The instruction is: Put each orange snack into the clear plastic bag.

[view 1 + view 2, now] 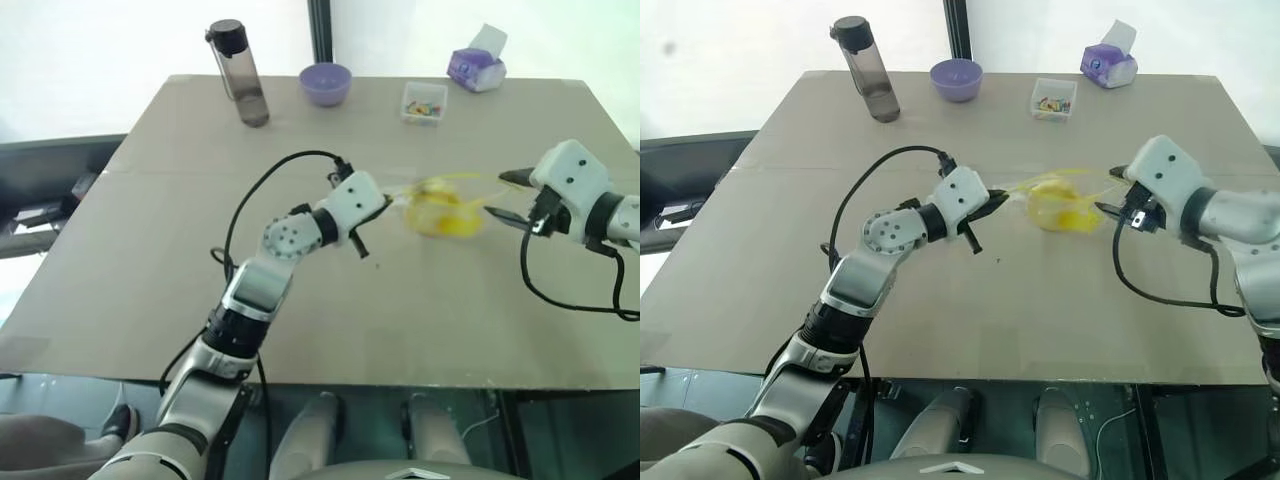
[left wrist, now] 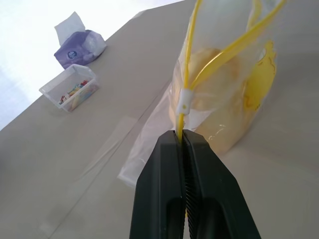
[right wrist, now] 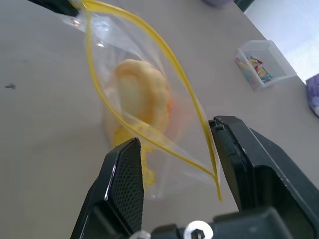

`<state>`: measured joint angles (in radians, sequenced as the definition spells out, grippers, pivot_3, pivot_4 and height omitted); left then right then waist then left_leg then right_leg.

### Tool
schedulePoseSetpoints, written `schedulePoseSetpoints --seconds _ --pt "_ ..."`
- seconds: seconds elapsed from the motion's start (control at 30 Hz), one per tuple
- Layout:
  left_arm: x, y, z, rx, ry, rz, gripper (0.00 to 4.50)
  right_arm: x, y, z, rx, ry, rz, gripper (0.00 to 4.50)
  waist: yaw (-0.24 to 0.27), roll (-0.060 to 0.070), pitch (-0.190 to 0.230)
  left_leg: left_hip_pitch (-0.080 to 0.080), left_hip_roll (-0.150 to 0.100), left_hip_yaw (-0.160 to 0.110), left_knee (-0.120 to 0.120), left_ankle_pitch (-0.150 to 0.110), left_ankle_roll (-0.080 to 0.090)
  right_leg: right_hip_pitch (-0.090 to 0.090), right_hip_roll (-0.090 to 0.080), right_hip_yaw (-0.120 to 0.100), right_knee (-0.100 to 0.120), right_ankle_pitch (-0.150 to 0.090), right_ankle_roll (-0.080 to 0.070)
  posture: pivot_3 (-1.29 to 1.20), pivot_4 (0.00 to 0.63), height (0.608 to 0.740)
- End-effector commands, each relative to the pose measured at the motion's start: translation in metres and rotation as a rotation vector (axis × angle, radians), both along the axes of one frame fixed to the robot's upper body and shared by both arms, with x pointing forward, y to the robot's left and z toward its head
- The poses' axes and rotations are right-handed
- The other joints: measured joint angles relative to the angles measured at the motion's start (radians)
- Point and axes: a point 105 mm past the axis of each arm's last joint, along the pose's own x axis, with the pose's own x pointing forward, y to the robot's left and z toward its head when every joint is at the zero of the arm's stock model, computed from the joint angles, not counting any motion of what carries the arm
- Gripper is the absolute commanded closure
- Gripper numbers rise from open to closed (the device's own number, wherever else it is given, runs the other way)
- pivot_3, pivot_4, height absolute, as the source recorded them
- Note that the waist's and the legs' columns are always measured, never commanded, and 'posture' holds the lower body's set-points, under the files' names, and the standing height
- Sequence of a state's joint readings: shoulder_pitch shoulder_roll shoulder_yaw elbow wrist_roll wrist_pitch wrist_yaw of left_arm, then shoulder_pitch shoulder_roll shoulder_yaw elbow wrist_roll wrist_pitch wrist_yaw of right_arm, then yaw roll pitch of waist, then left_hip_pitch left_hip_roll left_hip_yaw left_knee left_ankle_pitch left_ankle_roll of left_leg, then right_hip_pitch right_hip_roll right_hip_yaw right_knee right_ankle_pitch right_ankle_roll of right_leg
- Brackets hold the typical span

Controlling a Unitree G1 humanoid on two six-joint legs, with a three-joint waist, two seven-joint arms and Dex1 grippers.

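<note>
Black fingers (image 2: 187, 189) of the left gripper (image 1: 383, 204) are pressing together on the yellow seal strip of the clear plastic bag (image 1: 440, 208), clamping one end of its mouth; the left wrist view is showing that pinch closely, along with the white slider on the strip, which the head views are too distant to resolve. Inside the bag, the orange snack (image 3: 142, 97) is sitting low against the film, and the bag is hanging between the two grippers above the table (image 1: 150, 260). From the head views, the left arm is reaching forward and to the right with its elbow bent, gripper roughly level. Beyond it, a dark bottle (image 1: 238, 73), a purple bowl (image 1: 326, 83), a small clear box (image 1: 424, 103) and a purple tissue pack (image 1: 476, 68) are lining the far edge. On the right, the right gripper (image 1: 505, 196) is angling leftward and slightly down, fingers standing apart on either side of the bag's other end; the right wrist view is showing them not gripping it.
</note>
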<state>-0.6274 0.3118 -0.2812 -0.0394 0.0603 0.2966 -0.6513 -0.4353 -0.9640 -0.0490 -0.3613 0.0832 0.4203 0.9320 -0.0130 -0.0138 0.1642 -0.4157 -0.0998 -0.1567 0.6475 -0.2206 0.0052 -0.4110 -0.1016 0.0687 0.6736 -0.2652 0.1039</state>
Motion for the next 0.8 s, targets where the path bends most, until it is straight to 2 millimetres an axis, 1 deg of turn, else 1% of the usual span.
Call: schedulePoseSetpoints --seconds 0.03,0.1,0.2,0.3,0.47,0.63,0.8 --pt "-0.007 -0.003 0.024 -0.008 -0.108 -0.016 4.50 -0.007 0.004 0.040 0.014 -0.104 0.033 1.98 -0.002 0.000 0.000 0.000 0.000 0.000 0.000 0.000 0.000 0.000 0.000 0.000 0.000 0.000 0.000 0.00 0.150 0.739" --pt "-0.008 -0.002 0.028 -0.001 -0.133 -0.016 4.50 -0.010 0.012 0.051 0.027 -0.121 0.070 1.98 -0.001 0.000 0.000 0.000 0.000 0.000 0.000 0.000 0.000 0.000 0.000 0.000 0.000 0.000 0.000 0.00 0.150 0.739" --pt "-0.011 -0.002 0.029 0.036 -0.159 -0.030 4.50 -0.015 0.030 0.054 0.033 -0.123 0.139 1.98 -0.001 0.000 0.000 0.000 0.000 0.000 0.000 0.000 0.000 0.000 0.000 0.000 0.000 0.000 0.000 0.00 0.150 0.739" --pt "-0.013 -0.003 0.031 0.086 -0.191 -0.045 4.50 -0.018 0.046 0.050 0.032 -0.112 0.192 1.98 0.001 0.000 0.000 0.000 0.000 0.000 0.000 0.000 0.000 0.000 0.000 0.000 -0.001 0.000 0.000 0.00 0.150 0.739" --pt "-0.013 -0.001 0.043 0.156 -0.243 -0.062 4.50 -0.007 0.065 0.032 -0.024 -0.131 0.225 1.98 0.000 0.000 0.000 0.000 0.000 0.000 0.000 0.000 0.000 0.000 0.000 -0.001 -0.001 0.000 0.000 0.00 0.150 0.739" --pt "-0.013 -0.001 0.046 0.228 -0.273 -0.077 4.50 -0.002 0.086 0.025 -0.034 -0.170 0.280 1.98 -0.004 0.000 0.000 0.000 0.000 0.000 0.000 0.000 0.000 0.000 0.000 -0.001 -0.001 0.000 0.000 0.00 0.150 0.739" --pt "-0.015 0.000 0.047 0.276 -0.294 -0.087 4.50 0.000 0.101 0.027 -0.028 -0.214 0.320 1.98 -0.001 0.000 0.000 0.000 0.000 -0.001 0.000 0.000 0.000 0.000 0.000 -0.001 -0.001 0.000 0.000 0.00 0.150 0.739"
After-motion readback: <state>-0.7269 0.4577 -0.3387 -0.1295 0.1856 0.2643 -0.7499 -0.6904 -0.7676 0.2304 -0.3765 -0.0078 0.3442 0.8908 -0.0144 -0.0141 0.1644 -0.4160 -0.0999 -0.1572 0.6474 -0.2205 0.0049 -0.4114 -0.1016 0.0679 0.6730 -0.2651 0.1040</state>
